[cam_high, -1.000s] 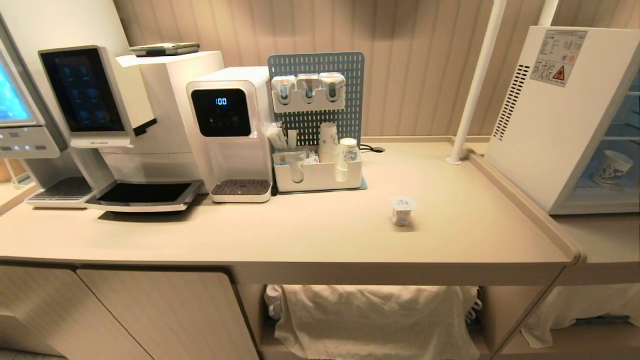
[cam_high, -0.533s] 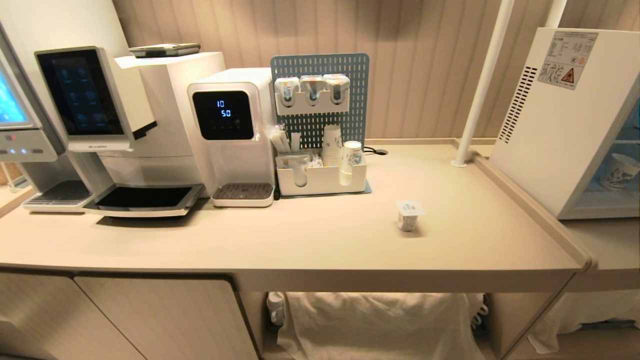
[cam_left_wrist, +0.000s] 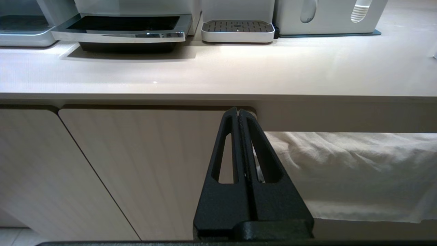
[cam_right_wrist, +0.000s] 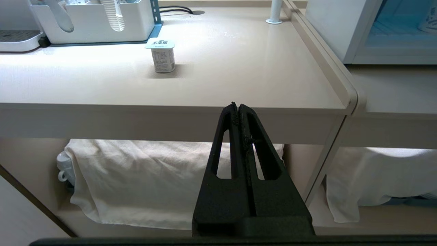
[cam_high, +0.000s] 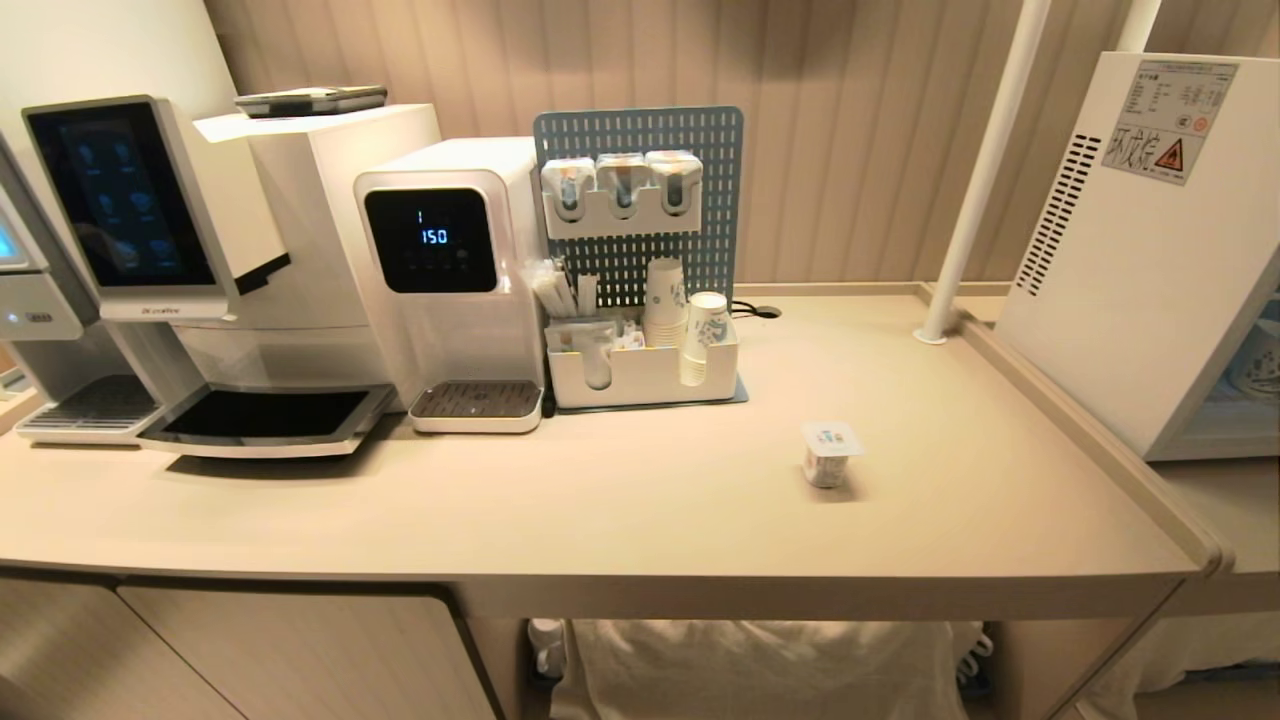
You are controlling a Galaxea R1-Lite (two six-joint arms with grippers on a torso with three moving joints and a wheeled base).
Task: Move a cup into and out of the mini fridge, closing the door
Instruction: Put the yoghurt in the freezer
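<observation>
The mini fridge (cam_high: pixel 1130 280) stands at the far right, on a lower ledge beyond the counter's raised rim, and it also shows in the right wrist view (cam_right_wrist: pixel 334 24). Its front shows a blue-lit inside; I cannot tell whether the door stands across it. The cup (cam_high: pixel 1262 362) sits upright inside on the fridge floor, cut off by the picture's edge, and in the right wrist view the cup (cam_right_wrist: pixel 430 20) shows only in part. My left gripper (cam_left_wrist: pixel 238 111) and right gripper (cam_right_wrist: pixel 237 105) are both shut and empty, low in front of the counter's front edge, outside the head view.
A small foil-lidded plastic pot (cam_high: pixel 830 452) stands alone on the counter (cam_high: pixel 650 510). At the back are a coffee machine (cam_high: pixel 200 250), a water dispenser (cam_high: pixel 440 270) and an organiser with stacked paper cups (cam_high: pixel 664 290). A white pole (cam_high: pixel 985 170) rises near the fridge. White cloth (cam_right_wrist: pixel 143 177) hangs under the counter.
The whole head view has shifted, so the camera moved; the fridge and cup now sit further toward the right edge. Nothing on the counter has moved.
</observation>
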